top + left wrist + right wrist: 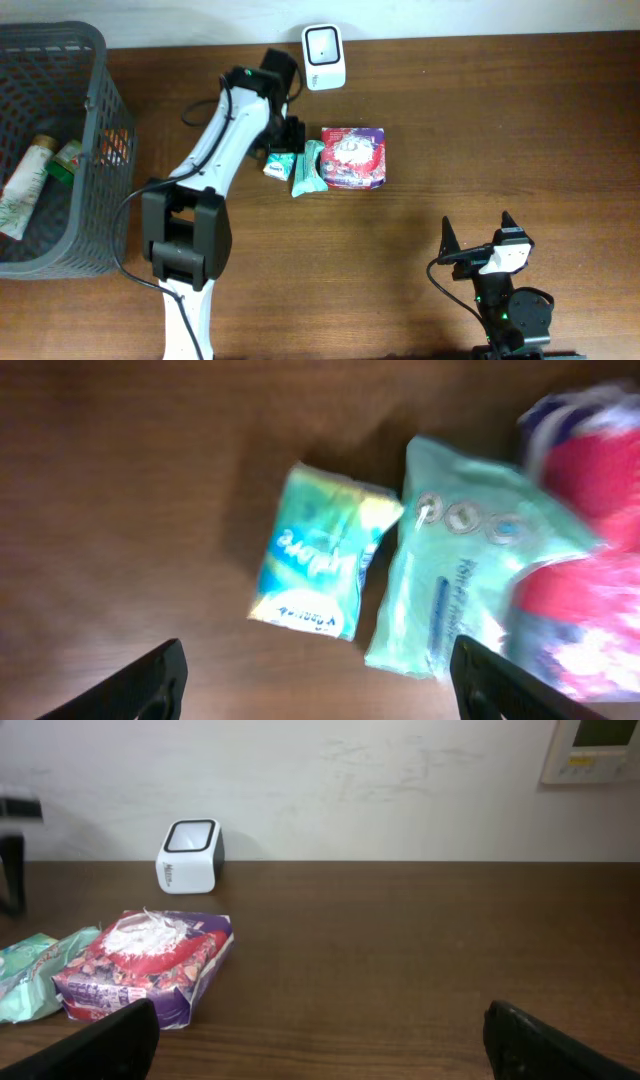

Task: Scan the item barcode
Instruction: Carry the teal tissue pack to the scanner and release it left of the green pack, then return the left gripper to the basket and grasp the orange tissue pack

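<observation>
The left gripper's [318, 665] fingers [160, 678] stand wide apart and hold nothing. They hang above a small green-and-yellow packet [315, 550], which lies flat on the table [120, 510]. Just right of the packet is a mint-green pouch [450, 570], then a red-and-purple bag [353, 158]. The white scanner [324, 43] stands farther back by the wall. A grey basket [95, 120] sits far left. The right gripper [320, 1020], near right, is spread wide and empty.
</observation>
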Controlling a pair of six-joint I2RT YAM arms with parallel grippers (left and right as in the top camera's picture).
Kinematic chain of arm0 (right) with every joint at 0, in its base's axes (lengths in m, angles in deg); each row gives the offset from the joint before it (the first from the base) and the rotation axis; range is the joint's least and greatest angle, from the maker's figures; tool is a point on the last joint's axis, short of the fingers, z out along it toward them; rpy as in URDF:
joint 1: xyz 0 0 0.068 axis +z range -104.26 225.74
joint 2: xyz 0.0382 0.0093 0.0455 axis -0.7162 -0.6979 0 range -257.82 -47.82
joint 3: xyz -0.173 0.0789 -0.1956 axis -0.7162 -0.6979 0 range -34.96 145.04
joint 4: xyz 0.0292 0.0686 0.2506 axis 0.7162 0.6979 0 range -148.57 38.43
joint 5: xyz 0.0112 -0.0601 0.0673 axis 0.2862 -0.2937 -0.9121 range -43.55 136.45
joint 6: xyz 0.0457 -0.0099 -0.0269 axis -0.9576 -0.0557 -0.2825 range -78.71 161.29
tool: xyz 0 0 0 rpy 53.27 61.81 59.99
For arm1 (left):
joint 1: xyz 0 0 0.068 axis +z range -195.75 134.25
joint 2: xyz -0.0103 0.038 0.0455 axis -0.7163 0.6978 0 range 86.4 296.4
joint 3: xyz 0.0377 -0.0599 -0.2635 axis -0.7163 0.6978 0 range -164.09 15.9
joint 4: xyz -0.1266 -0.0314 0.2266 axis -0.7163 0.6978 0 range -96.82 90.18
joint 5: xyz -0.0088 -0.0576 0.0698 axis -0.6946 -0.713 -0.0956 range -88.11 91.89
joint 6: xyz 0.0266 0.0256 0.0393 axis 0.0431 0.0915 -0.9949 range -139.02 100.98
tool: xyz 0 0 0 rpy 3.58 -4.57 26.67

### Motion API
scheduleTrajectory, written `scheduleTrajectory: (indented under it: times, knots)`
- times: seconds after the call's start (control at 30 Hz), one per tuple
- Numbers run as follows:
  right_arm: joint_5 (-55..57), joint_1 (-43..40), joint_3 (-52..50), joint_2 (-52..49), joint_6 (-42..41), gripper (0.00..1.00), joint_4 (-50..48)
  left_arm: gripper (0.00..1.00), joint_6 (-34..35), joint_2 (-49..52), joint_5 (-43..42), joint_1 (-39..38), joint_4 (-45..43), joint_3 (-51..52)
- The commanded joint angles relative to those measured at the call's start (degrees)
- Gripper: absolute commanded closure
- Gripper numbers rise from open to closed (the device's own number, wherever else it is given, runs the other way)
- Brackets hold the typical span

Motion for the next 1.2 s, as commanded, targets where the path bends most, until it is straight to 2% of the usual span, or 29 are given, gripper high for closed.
scheduleTrajectory:
  times: [0.0,0.07,0.1,0.2,0.3,0.5,0.63,0.67,0.77,0.9,1.03,1.17]
  knots:
    - [0.50,0.20,-0.42,0.33,-0.63,0.02,0.22,0.18,-0.26,-0.55,0.85,1.66,7.74,-17.16]
    - [0.50,0.20,-0.42,0.33,-0.63,0.01,0.22,0.18,-0.02,-0.55,0.87,1.81,14.27,-27.43]
    - [0.50,0.20,-0.42,0.33,-0.63,0.02,0.22,0.14,-0.02,-0.57,0.90,1.81,16.92,-31.30]
    - [0.50,0.20,-0.42,0.33,-0.63,0.01,0.22,0.10,-0.02,-0.83,0.94,2.97,24.76,-43.52]
    - [0.50,0.20,-0.42,0.33,-0.63,0.01,0.22,0.06,-0.07,-3.26,0.90,5.70,24.85,-48.57]
    - [0.50,0.20,-0.42,0.33,-0.63,0.01,0.22,0.07,-0.07,-11.89,0.90,19.19,24.87,-48.72]
    - [0.50,0.20,-0.42,0.33,-0.63,0.02,0.22,0.05,-0.04,-12.39,0.87,27.23,24.85,-48.06]
    - [0.50,0.20,-0.42,0.33,-0.63,0.01,0.22,0.00,-0.02,-12.39,0.90,28.63,24.85,-47.82]
    - [0.50,0.22,-0.42,0.33,-0.63,0.02,0.22,0.01,3.76,-12.39,3.26,34.58,24.85,-47.58]
    - [0.50,0.22,-0.42,0.33,-0.63,0.01,0.22,0.01,4.74,-12.26,3.23,43.32,24.85,-46.99]
    - [0.50,0.20,-0.42,0.33,-0.63,0.02,0.22,0.00,4.74,-12.07,2.84,46.07,24.11,-40.41]
    - [0.50,0.20,-0.42,0.33,-0.63,0.01,0.22,0.04,4.72,-11.89,2.89,47.36,15.56,-30.80]
